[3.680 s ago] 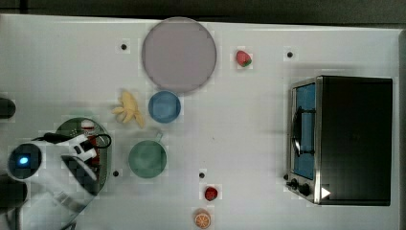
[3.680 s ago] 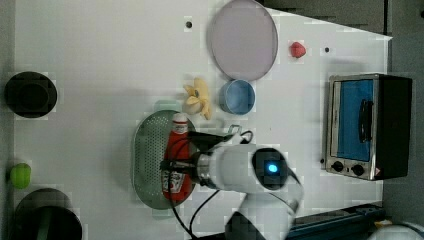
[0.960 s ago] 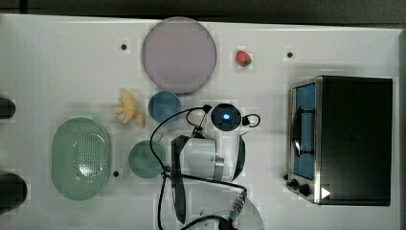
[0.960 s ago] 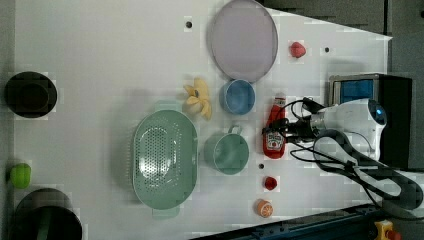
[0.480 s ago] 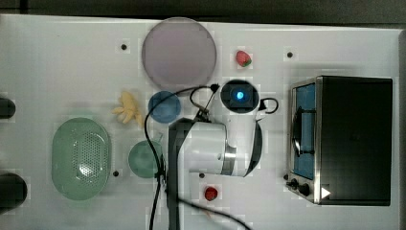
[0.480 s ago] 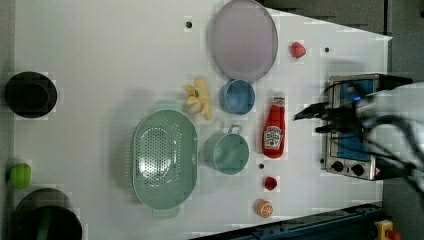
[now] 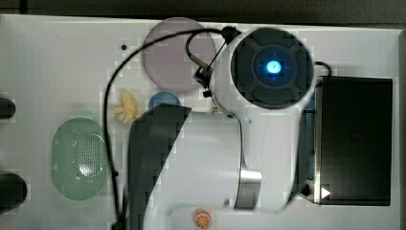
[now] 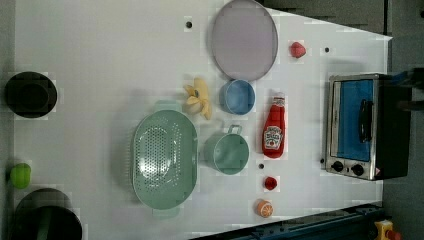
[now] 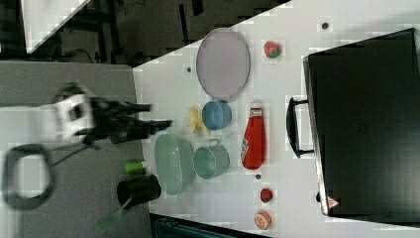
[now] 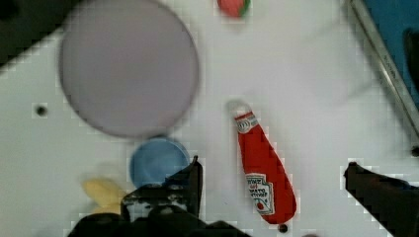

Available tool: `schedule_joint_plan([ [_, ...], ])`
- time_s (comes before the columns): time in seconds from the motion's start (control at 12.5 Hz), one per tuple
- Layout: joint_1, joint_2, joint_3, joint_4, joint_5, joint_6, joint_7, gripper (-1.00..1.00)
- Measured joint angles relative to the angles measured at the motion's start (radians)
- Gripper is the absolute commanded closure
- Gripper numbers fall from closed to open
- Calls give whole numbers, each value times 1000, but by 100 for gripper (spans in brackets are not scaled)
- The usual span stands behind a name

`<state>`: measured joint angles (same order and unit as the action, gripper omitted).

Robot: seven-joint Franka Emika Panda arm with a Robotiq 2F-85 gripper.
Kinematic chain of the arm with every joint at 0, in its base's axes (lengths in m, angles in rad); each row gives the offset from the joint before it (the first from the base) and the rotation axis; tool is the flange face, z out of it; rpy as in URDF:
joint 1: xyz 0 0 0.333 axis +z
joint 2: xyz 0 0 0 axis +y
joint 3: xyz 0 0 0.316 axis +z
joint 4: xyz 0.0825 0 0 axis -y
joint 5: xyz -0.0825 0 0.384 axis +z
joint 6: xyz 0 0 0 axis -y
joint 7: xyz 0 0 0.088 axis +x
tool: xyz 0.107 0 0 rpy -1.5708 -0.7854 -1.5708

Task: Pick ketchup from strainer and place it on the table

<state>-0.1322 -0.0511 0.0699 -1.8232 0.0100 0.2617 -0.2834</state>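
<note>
In the top view we see the white arm (image 7: 210,153) covering the middle of the frame, with the strainer (image 7: 79,159) at the lower left on the worktop (image 7: 57,62), a grey plate (image 7: 167,57) at the upper middle, a blue cup (image 7: 163,101) and a yellow banana toy (image 7: 125,108) between them, an orange slice (image 7: 202,220) at the bottom edge and the black oven (image 7: 356,139) at the right. In the left view the ketchup (image 8: 273,128) lies flat on the bare worktop in the centre right of the frame, cap toward the top, between the green mug (image 8: 227,152) and the oven, well apart from the strainer, which holds nothing; a strawberry (image 8: 297,49) sits at the upper right and another (image 8: 270,182) below the bottle. In the right view the end effector (image 9: 156,115) hangs at the left of the frame, high above the worktop, its dark fingers (image 9: 143,107) spread and gripping nothing; the ketchup lies in the centre beside the mug. In the wrist view we look down on the ketchup lying between the two widely parted fingers, with the blue cup and the grey plate near it.
</note>
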Motion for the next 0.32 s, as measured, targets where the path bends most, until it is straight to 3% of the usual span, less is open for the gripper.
schedule_joint_plan([
  [0.32, 3, -22, -3, 125, 6, -106, 48, -100],
])
